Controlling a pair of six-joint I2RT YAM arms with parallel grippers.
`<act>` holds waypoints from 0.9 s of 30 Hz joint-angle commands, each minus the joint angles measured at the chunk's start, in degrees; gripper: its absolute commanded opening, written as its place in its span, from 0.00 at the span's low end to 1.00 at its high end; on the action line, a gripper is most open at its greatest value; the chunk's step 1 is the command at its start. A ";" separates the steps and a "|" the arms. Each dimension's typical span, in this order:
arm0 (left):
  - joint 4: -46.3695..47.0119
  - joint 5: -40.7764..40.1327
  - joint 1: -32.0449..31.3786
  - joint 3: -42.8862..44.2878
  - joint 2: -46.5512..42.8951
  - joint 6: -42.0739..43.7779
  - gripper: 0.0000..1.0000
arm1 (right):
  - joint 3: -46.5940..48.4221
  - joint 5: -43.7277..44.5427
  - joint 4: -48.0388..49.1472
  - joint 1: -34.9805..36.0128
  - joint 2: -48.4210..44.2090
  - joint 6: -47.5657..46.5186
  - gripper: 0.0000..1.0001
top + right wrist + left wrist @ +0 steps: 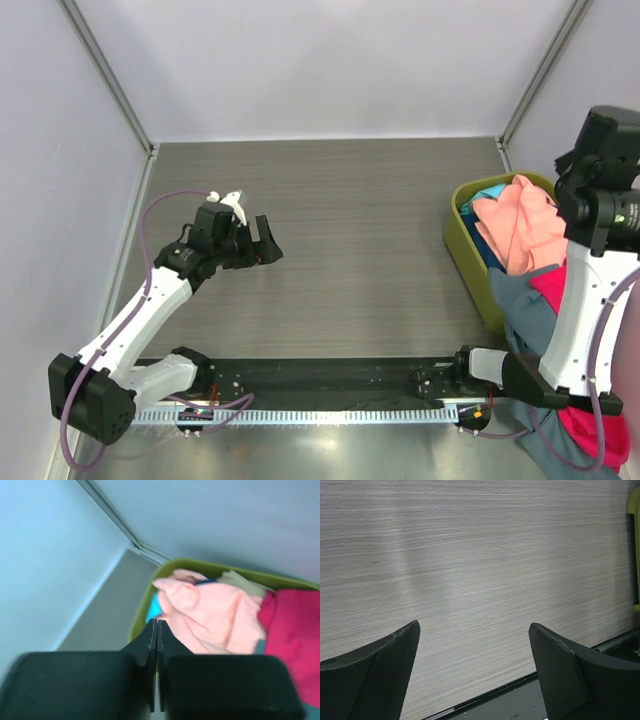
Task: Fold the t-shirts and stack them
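1. While the left end effector point(474, 627) hangs wide open and empty over the tabletop point(380, 230), little can go wrong there.
2. Further right, the t-shirts point(520, 225) sit heaped in the olive bin point(460, 237), pale pink on top; tangled, several could lift together.
3. Right end effector point(157, 623), above them: fingers pressed together, nothing visibly held.

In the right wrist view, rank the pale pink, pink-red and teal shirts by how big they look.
1. pale pink shirt
2. pink-red shirt, cut off by the frame
3. teal shirt, only a sliver showing
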 commanded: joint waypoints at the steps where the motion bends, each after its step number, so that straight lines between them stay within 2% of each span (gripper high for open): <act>1: -0.60 -0.76 0.24 1.49 -0.90 1.45 0.91 | 9.76 -1.41 -7.86 -0.34 8.05 -5.50 0.69; 2: -0.77 -0.67 0.24 1.49 -1.07 1.45 0.90 | 8.39 -1.41 -9.01 -0.25 9.29 -5.77 0.93; 3: -0.69 -0.59 0.33 1.49 -1.07 1.45 0.91 | 5.76 -0.71 -10.41 -0.25 9.91 -5.60 0.99; 5: -0.51 -0.58 0.24 1.49 -0.98 1.45 0.90 | -6.87 2.09 -10.43 -0.95 7.90 -3.06 1.00; 6: -0.43 -0.24 0.24 1.40 -0.98 1.36 0.91 | -11.62 2.54 -8.34 -3.30 6.24 -2.35 1.00; 7: -0.08 0.03 0.24 1.05 -0.46 1.27 0.91 | -20.54 2.46 -6.75 -5.33 1.26 -1.21 1.00; 10: 0.45 2.92 0.24 0.44 0.77 0.66 0.90 | -33.76 -1.65 -2.17 -13.94 -5.71 -0.59 1.00; 11: 0.63 4.06 0.15 0.09 1.91 0.48 0.90 | -35.99 -3.24 -1.55 -15.35 -8.95 -0.85 1.00; 15: 1.15 6.36 -0.46 0.43 4.20 0.04 0.89 | -44.26 -10.53 0.12 -18.79 -11.36 -1.99 1.00; 19: 1.16 6.36 -0.55 0.44 4.29 -0.05 0.89 | -52.51 -13.00 3.62 -20.90 -12.14 -4.10 1.00; 20: 1.16 5.84 -0.55 0.35 3.94 -0.05 0.89 | -52.10 -13.36 3.98 -21.17 -12.50 -4.45 1.00; 22: 0.98 5.05 -0.55 0.00 2.80 0.13 0.89 | -50.78 -13.10 3.81 -21.60 -13.20 -4.80 0.73; 23: 0.98 4.00 -0.47 -0.09 2.45 0.21 0.89 | -50.25 -13.10 3.81 -21.87 -13.46 -4.81 0.47; 25: 0.63 2.76 -0.47 -0.09 1.57 0.39 0.89 | -48.33 -13.27 3.29 -21.87 -14.60 -5.50 0.03; 27: 0.63 1.79 -0.55 -0.09 1.21 0.48 0.89 | -46.92 -14.85 2.76 -21.87 -15.13 -6.12 0.01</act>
